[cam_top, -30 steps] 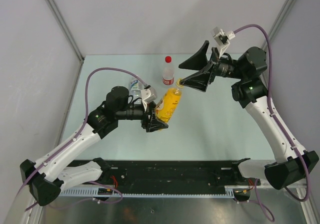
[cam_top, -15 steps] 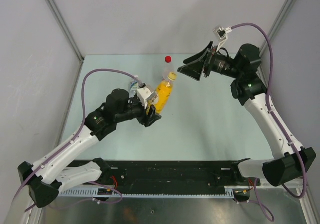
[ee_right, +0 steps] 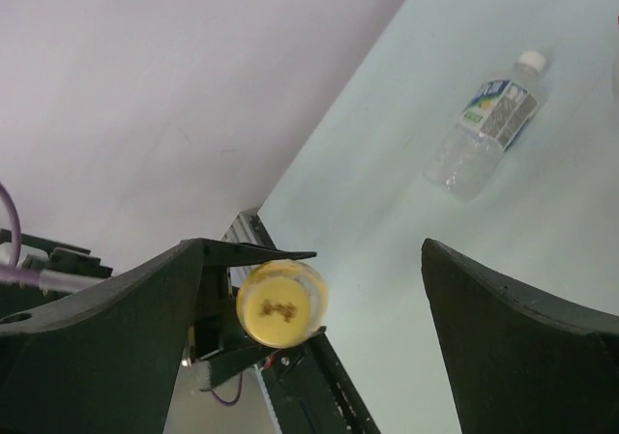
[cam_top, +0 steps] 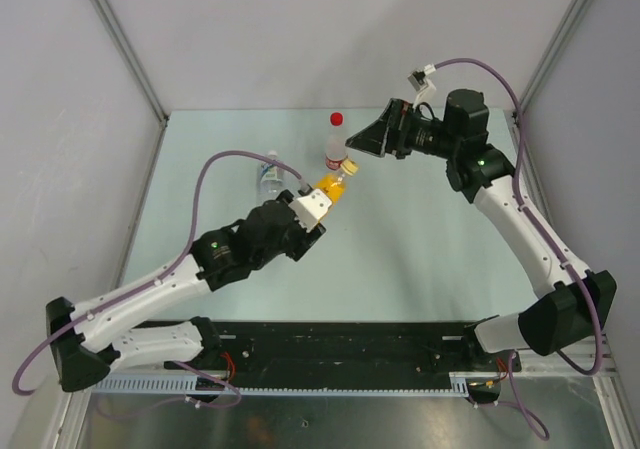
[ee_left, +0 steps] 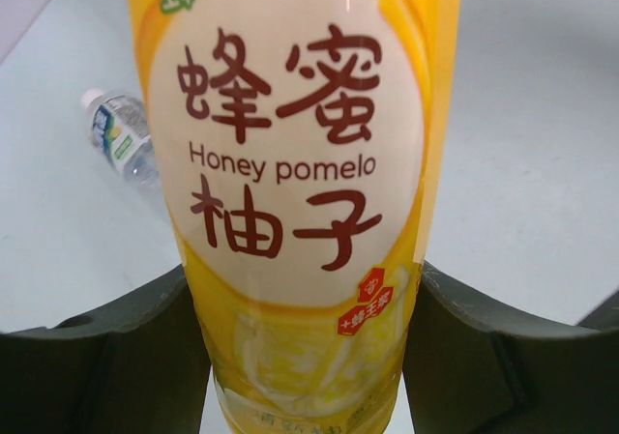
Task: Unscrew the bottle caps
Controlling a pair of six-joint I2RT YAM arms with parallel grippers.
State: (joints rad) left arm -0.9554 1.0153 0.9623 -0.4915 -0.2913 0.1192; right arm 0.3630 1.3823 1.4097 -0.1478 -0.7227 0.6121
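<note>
While the left gripper (ee_left: 305, 357) stands clamped on the lower body of the yellow-orange bottle (ee_left: 290, 163), holding it tilted above the table (cam_top: 420, 239) with its neck toward the other arm, the right gripper (ee_right: 358, 299) has its jaws spread wide. The yellow cap (ee_right: 281, 303) sits between them (nearer one finger, not pinched). Further out, the red-labelled bottle (cam_top: 336, 149) stands upright just behind with its red cap (cam_top: 337, 118) on. The blue-labelled bottle (ee_right: 481, 130) lies on its side off to the left, white cap (ee_right: 531, 61) in place. By my reading no cap is off yet: the first is only being lined up for a grip, and all three unscrewings remain.
</note>
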